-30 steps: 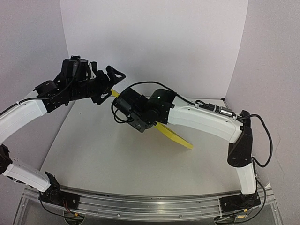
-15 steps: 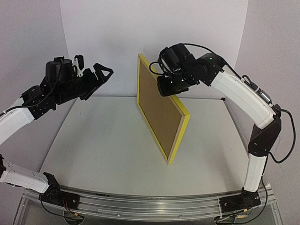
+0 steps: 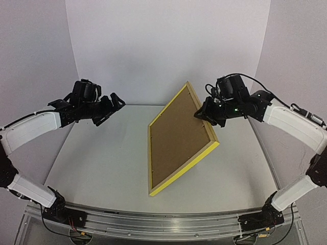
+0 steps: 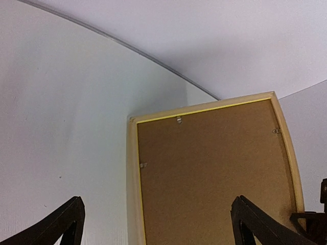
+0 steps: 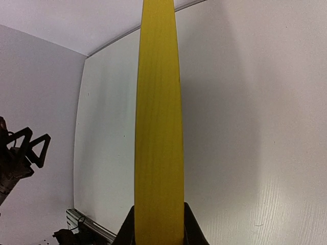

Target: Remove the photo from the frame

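Observation:
The frame (image 3: 185, 169) is bright yellow and hangs tilted over the middle of the table, its back turned to the top camera. A brown backing board (image 3: 176, 138) fills it, held by small metal tabs (image 4: 179, 120). The photo is hidden behind that board. My right gripper (image 3: 204, 116) is shut on the frame's upper right edge; in the right wrist view the yellow edge (image 5: 158, 127) runs out from between the fingers (image 5: 191, 232). My left gripper (image 3: 115, 109) stands open to the left of the frame, apart from it, facing its back (image 4: 209, 168).
The white table (image 3: 102, 163) is walled by white panels at the back and sides. A metal rail (image 3: 163, 224) with the arm bases runs along the near edge. The frame's lowest corner (image 3: 152, 192) is close to the table surface.
My right arm has swung the frame from a steep, edge-on stand to a tilt with its back to the camera. The left gripper has come down and stays open.

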Robot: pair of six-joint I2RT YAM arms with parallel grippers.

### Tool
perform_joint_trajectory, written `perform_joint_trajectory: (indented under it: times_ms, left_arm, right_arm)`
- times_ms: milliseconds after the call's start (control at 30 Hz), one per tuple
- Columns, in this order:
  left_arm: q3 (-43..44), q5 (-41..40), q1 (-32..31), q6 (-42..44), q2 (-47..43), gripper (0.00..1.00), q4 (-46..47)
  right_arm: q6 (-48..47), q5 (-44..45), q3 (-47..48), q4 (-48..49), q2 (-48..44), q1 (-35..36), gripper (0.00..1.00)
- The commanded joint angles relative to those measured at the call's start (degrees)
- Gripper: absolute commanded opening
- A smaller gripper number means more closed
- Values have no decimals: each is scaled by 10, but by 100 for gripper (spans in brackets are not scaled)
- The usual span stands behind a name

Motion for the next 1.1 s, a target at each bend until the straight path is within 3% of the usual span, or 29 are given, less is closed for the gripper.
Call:
perform_joint_trajectory:
  times_ms: [0, 200, 433, 800, 1000, 1067]
  left_arm:
    - [-38, 72, 6, 6, 26, 100, 43]
    - [-87, 131, 9, 13, 70, 100, 107]
    - [-94, 190, 9, 56, 159, 100, 166]
    - [-77, 255, 8, 110, 275, 100, 216]
    - [-60, 283, 4, 121, 319, 100, 219]
    - [-47, 278, -2, 133, 334, 99, 208]
  right_arm:
    - [129, -59, -145, 166, -86, -42, 0]
    - [158, -75, -329, 193, -161, -59, 2]
    - [140, -72, -465, 230, -194, -62, 20]
    - [102, -52, -499, 234, -148, -63, 40]
    - [80, -28, -469, 216, -105, -64, 57]
    - [66, -6, -451, 200, -96, -64, 68]
